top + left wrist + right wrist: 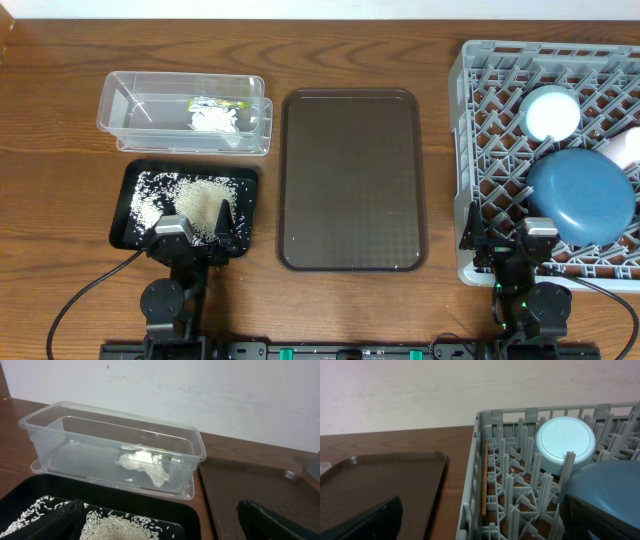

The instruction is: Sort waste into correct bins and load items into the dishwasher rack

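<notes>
Rice [185,195] lies heaped and scattered in the black tray [250,185] at the near left. Loose grains like these look weightless and would not pinch up, so I'd guess they only move by tipping the tray from its rim. Just beyond it, the crumpled wrapper [215,118] sits inside the clear tub [125,100]. It looks soft and very light, and any raised fold would give a grip. The brown serving tray [350,180] in the middle holds nothing.

On the right, the dishwasher rack [470,120] carries the crockery. The dark-blue dish [580,195] leans among the pegs on the near side. It is probably the heaviest piece, glazed and slippery, and best gripped across its rim. The light-blue bowl [551,112] rests upside down farther back, and its foot ring or edge is the likely hold. A pale cup [625,148] shows only partly at the right edge. The wooden stick [484,480] lies along the rack's left wall, thin, stiff and awkward to pinch.

The left gripper [190,218] hangs over the near edge of the black tray, jaws spread wide and holding nothing. The right gripper [530,222] sits at the rack's near edge, equally wide and empty. Everything appears to be in its place.
</notes>
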### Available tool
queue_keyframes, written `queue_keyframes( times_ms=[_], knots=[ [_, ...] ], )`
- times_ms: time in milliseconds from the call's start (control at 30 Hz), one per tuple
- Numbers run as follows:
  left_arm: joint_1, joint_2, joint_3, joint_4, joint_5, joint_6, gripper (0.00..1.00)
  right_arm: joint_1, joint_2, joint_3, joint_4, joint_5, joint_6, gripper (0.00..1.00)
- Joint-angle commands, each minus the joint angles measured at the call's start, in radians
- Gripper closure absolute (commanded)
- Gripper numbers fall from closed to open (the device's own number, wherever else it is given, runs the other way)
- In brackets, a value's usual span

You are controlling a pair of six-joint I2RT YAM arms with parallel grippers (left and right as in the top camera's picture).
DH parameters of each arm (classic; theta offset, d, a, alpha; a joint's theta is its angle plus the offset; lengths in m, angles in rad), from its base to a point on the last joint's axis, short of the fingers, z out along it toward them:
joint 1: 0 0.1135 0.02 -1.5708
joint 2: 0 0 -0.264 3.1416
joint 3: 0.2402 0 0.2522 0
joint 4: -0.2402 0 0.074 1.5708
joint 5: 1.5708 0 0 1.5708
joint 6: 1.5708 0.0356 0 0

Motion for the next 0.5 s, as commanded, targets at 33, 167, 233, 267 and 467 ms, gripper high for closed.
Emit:
queue_keyframes(
  times_ms=[33,167,233,267,467],
  knots=[
    [0.003,-0.006,-0.023,-0.024,0.012,0.006,0.02,-0.008,0.006,-0.001,-0.005,-0.001,-0.012,0.01],
    [0.003,-0.006,-0.023,-0.024,0.012,0.006,0.02,-0.008,0.006,-0.001,-0.005,-0.001,-0.012,0.01],
    [0.003,-0.006,-0.023,-0.024,0.012,0.006,0.02,-0.008,0.006,-0.001,-0.005,-0.001,-0.012,0.01],
    [0.003,-0.006,-0.023,-0.024,0.012,0.006,0.02,-0.008,0.006,-0.001,-0.005,-0.001,-0.012,0.01],
    [0.003,-0.006,-0.023,-0.024,0.012,0.006,0.02,-0.008,0.006,-0.001,-0.005,0.0,-0.012,0.01]
  ],
)
